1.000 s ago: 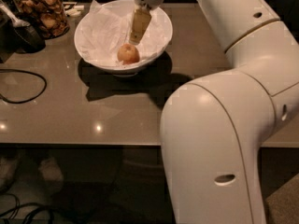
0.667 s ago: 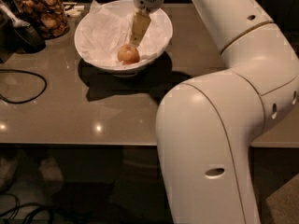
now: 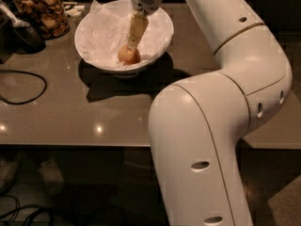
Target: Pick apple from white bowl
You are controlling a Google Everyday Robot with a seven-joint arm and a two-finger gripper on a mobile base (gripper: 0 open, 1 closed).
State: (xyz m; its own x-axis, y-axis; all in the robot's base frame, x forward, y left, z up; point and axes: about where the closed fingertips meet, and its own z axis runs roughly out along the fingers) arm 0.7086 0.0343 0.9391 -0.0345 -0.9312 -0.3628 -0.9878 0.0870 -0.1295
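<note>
**Hand down in the white bowl, tip at the apple**

Far to the hand's left, near the counter's (image 3: 70, 117) edge, a black cable (image 3: 45, 84) curls in a loop. Also left of the hand, and farther back, stands a glass jar of brown snacks (image 3: 44, 11), well apart from it.

The white bowl (image 3: 162, 37) sits on the counter directly under the hand and surrounds it on all sides. Crumpled white paper (image 3: 101, 36) lines the bowl and rises highest to the hand's left.

The apple (image 3: 128, 56), small and orange-tan, lies near the bottom of the bowl, right at the tip of the hand and just below it.

The hand (image 3: 129, 48) reaches steeply down into the bowl from above, and its tan tip meets the top of the apple. Whether it is open or closed around the fruit cannot be told from this view.

To the right of the hand, the white arm (image 3: 225, 79) sweeps over the counter and bends down into the foreground.
</note>
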